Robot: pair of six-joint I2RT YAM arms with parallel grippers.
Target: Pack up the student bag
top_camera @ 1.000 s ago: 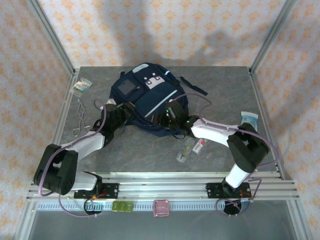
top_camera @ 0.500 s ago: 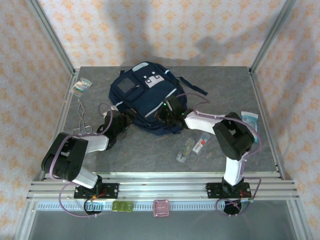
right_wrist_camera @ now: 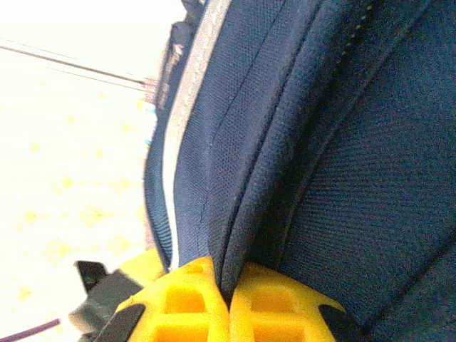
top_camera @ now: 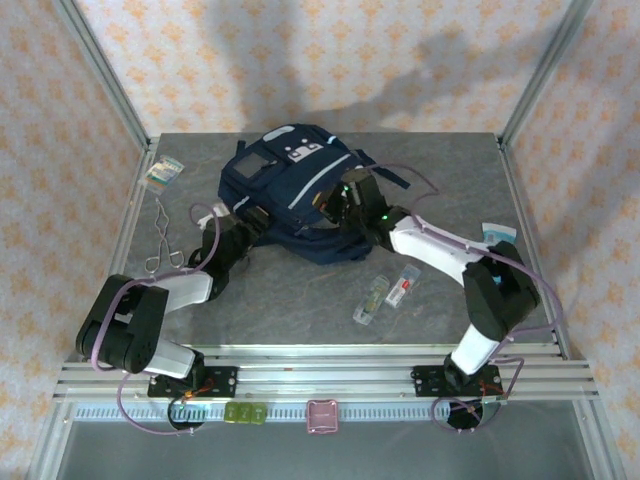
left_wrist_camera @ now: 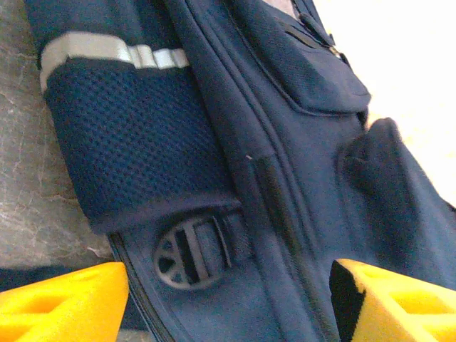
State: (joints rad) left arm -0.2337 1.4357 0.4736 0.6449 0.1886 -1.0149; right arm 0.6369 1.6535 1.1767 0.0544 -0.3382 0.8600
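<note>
Navy student bag sits far-middle on the table, your right gripper pinching its seam fold, probably to prop it up, while your left gripper hangs spread wide by the buckle.

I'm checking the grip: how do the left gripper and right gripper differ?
The left gripper stands with jaws wide apart; the right gripper has jaws shut. The left gripper pinches nothing; the right gripper pinches a fold of the student bag. Both are at the bag.

Bag rear-ctr on table
</note>
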